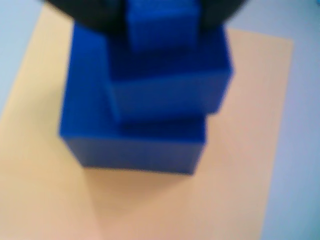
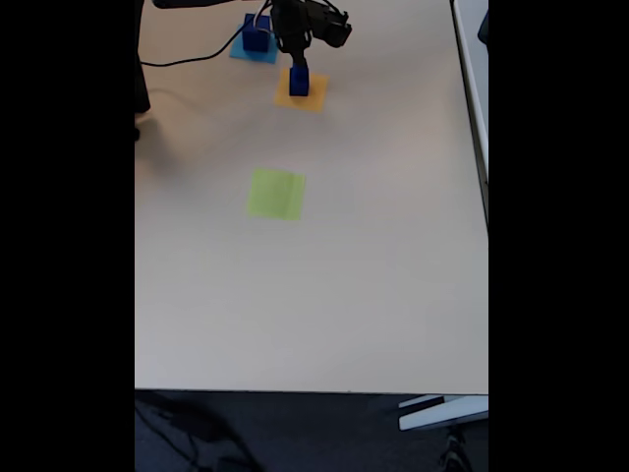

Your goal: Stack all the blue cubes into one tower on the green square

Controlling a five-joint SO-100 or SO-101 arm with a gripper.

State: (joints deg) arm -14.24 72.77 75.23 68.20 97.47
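Here, upright tower (image 1: 150, 100), orange square (image 1: 240, 165)

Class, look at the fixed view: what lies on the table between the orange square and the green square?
Nothing: in the fixed view the table is bare between the orange square and the green square.

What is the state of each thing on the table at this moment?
large blue cube: flat on the orange square, bottom of the stack
medium blue cube: on the large one
small blue cube: on top, at the gripper
gripper: over the stack, opening unclear
green square: bare
light-blue square: blue block on it
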